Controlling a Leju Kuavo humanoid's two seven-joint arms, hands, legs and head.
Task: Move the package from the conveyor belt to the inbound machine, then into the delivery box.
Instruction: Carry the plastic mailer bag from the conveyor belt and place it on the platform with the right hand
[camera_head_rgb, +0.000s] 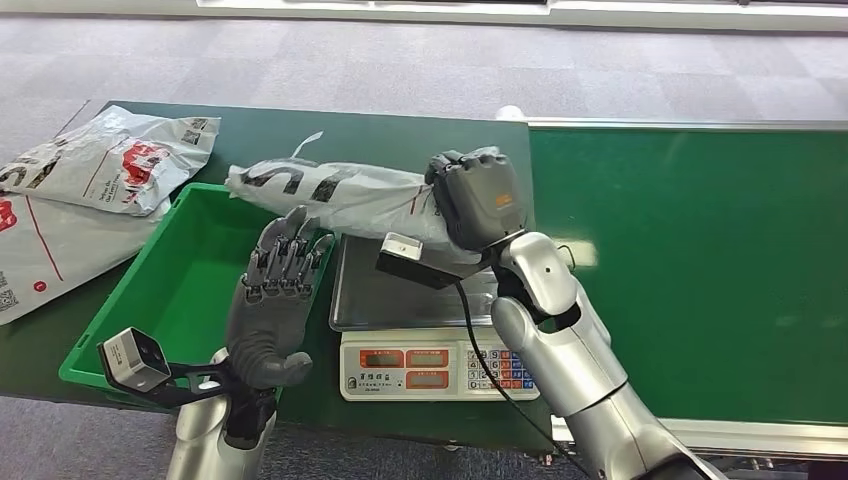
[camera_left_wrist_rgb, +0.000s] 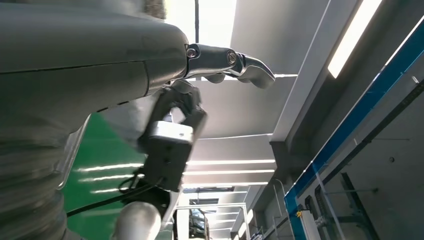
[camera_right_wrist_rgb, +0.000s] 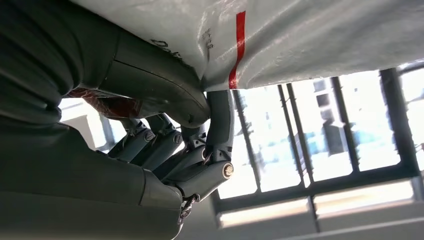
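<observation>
My right hand grips one end of a long white plastic package with black print, holding it in the air above the scale's steel plate and the far right corner of the green box. In the right wrist view the package, marked with a red stripe, lies against the thumb and curled fingers. My left hand stands upright beside the box's right wall, just below the package, fingers spread and holding nothing. The left wrist view shows its fingers extended.
The weighing scale with its keypad sits at the table's front edge. Two more white mail bags lie at the far left. The green conveyor belt runs along the right.
</observation>
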